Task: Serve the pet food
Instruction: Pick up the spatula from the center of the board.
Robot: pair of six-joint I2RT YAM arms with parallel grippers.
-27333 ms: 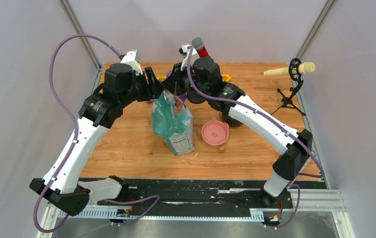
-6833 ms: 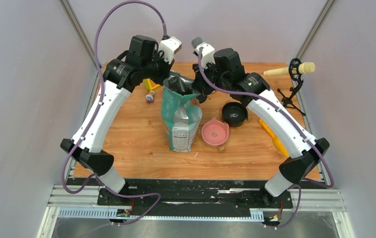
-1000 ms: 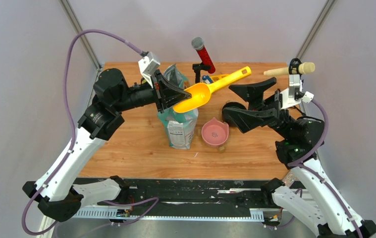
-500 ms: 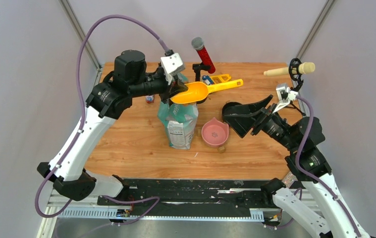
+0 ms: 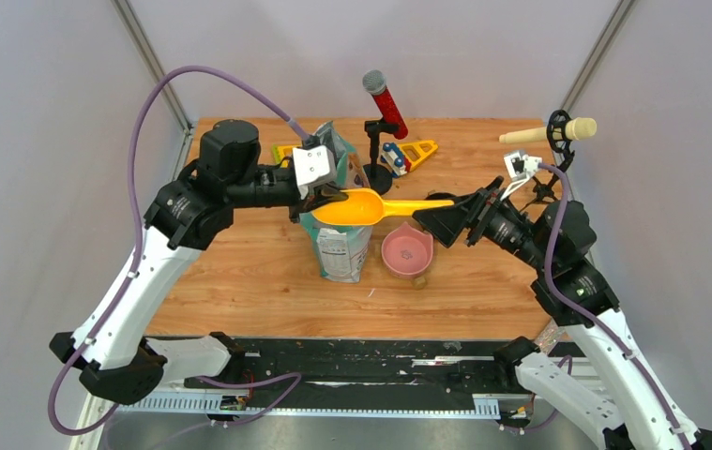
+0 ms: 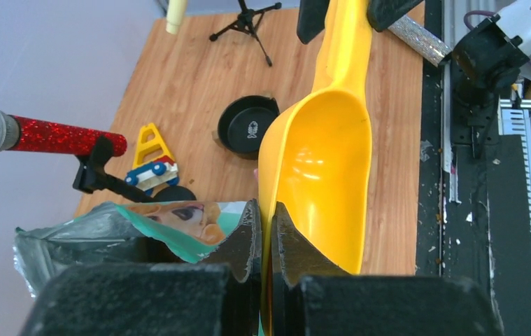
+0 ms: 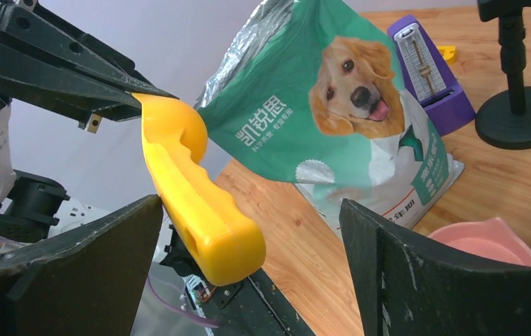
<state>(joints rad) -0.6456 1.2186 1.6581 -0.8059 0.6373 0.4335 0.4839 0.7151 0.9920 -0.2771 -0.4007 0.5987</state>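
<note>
Arms: two, one at each side of the table (image 5: 239, 272).
Left gripper (image 6: 264, 227): one; jaws pinched tight on the rim of the scoop's cup, holding it level above the bag.
Right gripper (image 5: 446, 214): one; jaws spread wide, one finger on each side of the scoop's handle end; whether either touches it cannot be told.
Scoop (image 5: 347, 208): one, yellow; its cup shows bare plastic inside; the handle points toward the right arm.
Bag (image 5: 338, 248): one, teal with a dog picture, upright at mid-table, directly under the scoop.
Pet food: cannot be made out; the bag's inside is hidden in all three views.
Bowl (image 5: 406, 251): one, pink, on the table just right of the bag.
Dish (image 6: 247, 127): one, black, round, on the table.
Microphone: one on a stand, red; the cream thing on the other stand is a plain rod.
Toy (image 5: 406, 153): one, yellow, at the far edge.
Metronome (image 7: 427, 77): one, purple, behind the bag.
</note>
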